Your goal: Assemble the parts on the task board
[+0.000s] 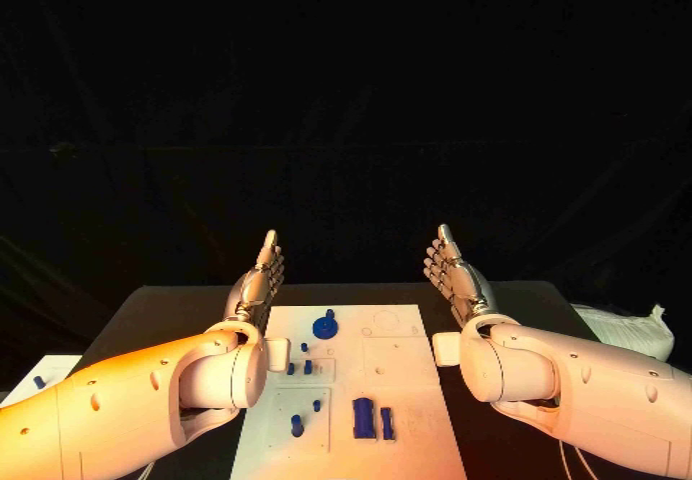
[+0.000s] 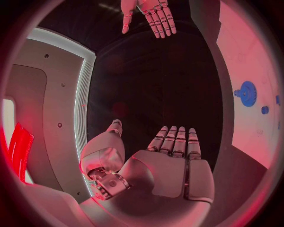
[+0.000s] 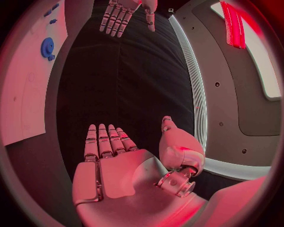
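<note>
The white task board (image 1: pixel 392 375) lies in the middle of the black table between my arms. A blue gear (image 1: pixel 325 325) sits near its far end, with small blue pegs (image 1: pixel 299 367) in front of it and larger blue blocks (image 1: pixel 364 417) nearer me. My left hand (image 1: pixel 258 285) is raised flat beside the board's left edge, fingers straight and holding nothing. My right hand (image 1: pixel 456 277) is raised the same way at the board's right edge, also holding nothing. The left wrist view has the left hand (image 2: pixel 172 161), the blue gear (image 2: pixel 247 93) and the right hand (image 2: pixel 149 14). The right wrist view has the right hand (image 3: pixel 112 163), the gear (image 3: pixel 48 48) and the left hand (image 3: pixel 124 12).
A white bundle (image 1: pixel 627 330) lies at the table's right edge. A pale sheet with a small blue piece (image 1: pixel 39 381) lies off the table's left side. Bare black table surface runs beyond the board's far end.
</note>
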`<state>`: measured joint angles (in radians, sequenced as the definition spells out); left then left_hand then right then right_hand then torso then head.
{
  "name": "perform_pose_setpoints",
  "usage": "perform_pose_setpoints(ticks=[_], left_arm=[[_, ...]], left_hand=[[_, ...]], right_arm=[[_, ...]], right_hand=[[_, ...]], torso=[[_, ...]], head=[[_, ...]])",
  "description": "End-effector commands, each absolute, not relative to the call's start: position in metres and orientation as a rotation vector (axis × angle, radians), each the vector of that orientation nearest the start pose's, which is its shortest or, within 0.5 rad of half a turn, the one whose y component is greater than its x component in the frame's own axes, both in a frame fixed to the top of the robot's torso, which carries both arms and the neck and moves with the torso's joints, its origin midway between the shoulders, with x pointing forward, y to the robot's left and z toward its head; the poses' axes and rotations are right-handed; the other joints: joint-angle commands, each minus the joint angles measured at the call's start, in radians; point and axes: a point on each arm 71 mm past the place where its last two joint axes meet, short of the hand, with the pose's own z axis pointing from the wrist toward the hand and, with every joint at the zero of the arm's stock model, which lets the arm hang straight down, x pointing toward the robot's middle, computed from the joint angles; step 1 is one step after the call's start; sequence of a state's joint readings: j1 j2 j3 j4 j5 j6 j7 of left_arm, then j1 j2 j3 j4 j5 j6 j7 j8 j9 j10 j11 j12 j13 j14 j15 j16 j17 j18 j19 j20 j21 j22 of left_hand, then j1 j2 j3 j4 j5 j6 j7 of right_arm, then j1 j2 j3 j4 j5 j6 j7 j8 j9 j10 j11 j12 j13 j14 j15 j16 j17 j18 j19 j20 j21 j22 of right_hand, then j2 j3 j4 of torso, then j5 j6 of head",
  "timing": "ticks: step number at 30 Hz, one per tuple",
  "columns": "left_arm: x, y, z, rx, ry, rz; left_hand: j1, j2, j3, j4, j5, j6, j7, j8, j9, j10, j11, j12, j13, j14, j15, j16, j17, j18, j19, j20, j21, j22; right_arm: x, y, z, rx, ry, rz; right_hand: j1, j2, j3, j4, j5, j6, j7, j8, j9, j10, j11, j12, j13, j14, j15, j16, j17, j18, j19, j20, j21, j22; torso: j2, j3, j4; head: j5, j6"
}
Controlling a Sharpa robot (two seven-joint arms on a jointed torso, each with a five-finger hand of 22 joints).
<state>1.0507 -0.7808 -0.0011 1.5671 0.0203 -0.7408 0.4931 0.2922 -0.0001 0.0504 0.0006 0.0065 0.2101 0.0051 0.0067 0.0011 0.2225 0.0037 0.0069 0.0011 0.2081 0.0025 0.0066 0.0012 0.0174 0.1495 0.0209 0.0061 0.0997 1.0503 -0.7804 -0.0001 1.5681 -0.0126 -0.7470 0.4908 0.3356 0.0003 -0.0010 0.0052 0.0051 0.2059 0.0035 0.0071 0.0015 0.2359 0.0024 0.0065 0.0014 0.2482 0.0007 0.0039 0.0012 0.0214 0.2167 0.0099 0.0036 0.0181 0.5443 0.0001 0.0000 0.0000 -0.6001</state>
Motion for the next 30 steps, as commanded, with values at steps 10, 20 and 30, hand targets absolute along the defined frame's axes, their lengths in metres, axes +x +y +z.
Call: perform_pose_setpoints(ticks=[10,20,30], left_arm=[[0.4618,0.1924,-0.2242,-1.209,1.218,-1.229],[0.4618,0.1924,-0.2242,-1.209,1.218,-1.229],[0.4618,0.1924,-0.2242,-1.209,1.218,-1.229]], left_hand=[[-0.157,0.0,-0.05,-0.001,-0.006,-0.112,-0.005,-0.007,-0.001,-0.12,-0.004,-0.007,-0.001,-0.112,-0.003,-0.007,-0.001,-0.017,-0.078,-0.021,-0.006,-0.1],[-0.292,0.0,-0.05,-0.001,-0.006,-0.21,-0.005,-0.007,-0.001,-0.223,-0.004,-0.007,-0.001,-0.208,-0.003,-0.007,-0.001,-0.017,-0.15,-0.021,-0.006,-0.1],[-0.292,0.0,-0.05,-0.001,-0.006,-0.21,-0.005,-0.007,-0.001,-0.223,-0.004,-0.007,-0.001,-0.208,-0.003,-0.007,-0.001,-0.017,-0.15,-0.021,-0.006,-0.1]], right_arm=[[0.4618,-0.1924,-0.2242,1.209,1.218,1.229],[0.4618,-0.1924,-0.2242,1.209,1.218,1.229],[0.4618,-0.1924,-0.2242,1.209,1.218,1.229]], right_hand=[[-0.181,0.0,0.001,-0.005,-0.005,-0.111,-0.003,-0.007,-0.001,-0.127,-0.002,-0.007,-0.001,-0.134,-0.001,-0.004,-0.001,-0.021,-0.117,-0.01,-0.004,-0.018],[-0.261,0.0,0.001,-0.005,-0.005,-0.206,-0.003,-0.007,-0.001,-0.236,-0.002,-0.007,-0.001,-0.248,-0.001,-0.004,-0.001,-0.021,-0.217,-0.01,-0.004,-0.018],[-0.336,0.0,0.001,-0.005,-0.005,-0.206,-0.003,-0.007,-0.001,-0.236,-0.002,-0.007,-0.001,-0.248,-0.001,-0.004,-0.001,-0.021,-0.217,-0.01,-0.004,-0.018]], torso=[[0.0,-0.0001,0.0],[0.0,-0.0001,0.0],[0.0,-0.0001,0.0]], head=[[0.0,0.0],[0.0,0.0],[0.0,0.0]])
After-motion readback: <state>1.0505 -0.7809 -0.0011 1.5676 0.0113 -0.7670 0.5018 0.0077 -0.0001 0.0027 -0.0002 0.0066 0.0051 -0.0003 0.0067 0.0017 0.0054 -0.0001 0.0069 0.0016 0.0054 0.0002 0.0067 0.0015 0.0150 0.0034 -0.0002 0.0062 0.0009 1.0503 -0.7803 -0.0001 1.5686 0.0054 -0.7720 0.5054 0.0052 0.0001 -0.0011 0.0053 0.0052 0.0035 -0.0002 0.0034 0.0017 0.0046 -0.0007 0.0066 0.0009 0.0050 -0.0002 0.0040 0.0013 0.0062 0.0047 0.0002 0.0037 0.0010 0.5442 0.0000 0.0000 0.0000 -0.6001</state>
